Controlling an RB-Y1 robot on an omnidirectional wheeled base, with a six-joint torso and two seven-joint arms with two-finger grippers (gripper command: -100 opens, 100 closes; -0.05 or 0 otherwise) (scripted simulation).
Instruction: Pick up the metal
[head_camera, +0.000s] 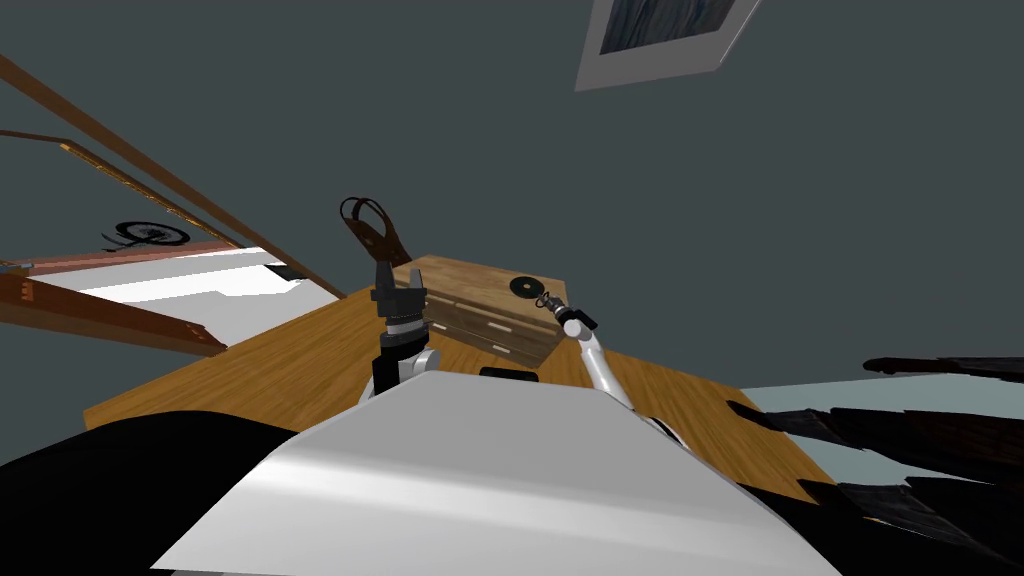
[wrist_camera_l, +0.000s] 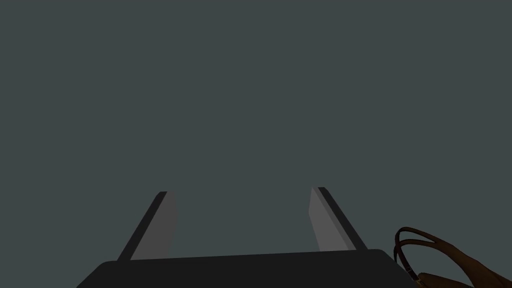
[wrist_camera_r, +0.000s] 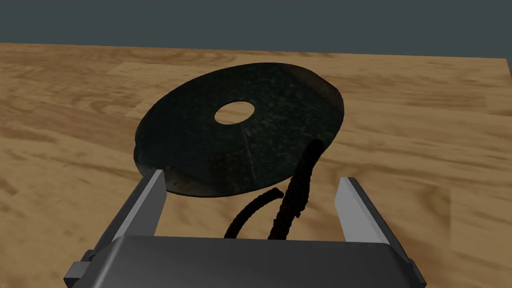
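A dark, flat metal disc (wrist_camera_r: 240, 145) with a round centre hole lies on top of a wooden drawer chest (head_camera: 480, 310); it appears small and black in the head view as the disc (head_camera: 524, 287). A black cord (wrist_camera_r: 295, 192) trails from its near edge. My right gripper (wrist_camera_r: 250, 187) stands open just short of the disc, fingers on either side of the cord and the disc's near rim; in the head view the right gripper (head_camera: 548, 301) sits beside the disc. My left gripper (wrist_camera_l: 242, 207) is open and holds nothing, raised in front of the chest as the left gripper (head_camera: 398, 280).
The chest stands on a wooden table (head_camera: 290, 370) against a dark grey wall. A brown bag with looped handles (head_camera: 372, 228) stands behind the chest, its handles (wrist_camera_l: 425, 250) beside my left gripper. A bed with a wooden frame (head_camera: 160, 290) lies to the left.
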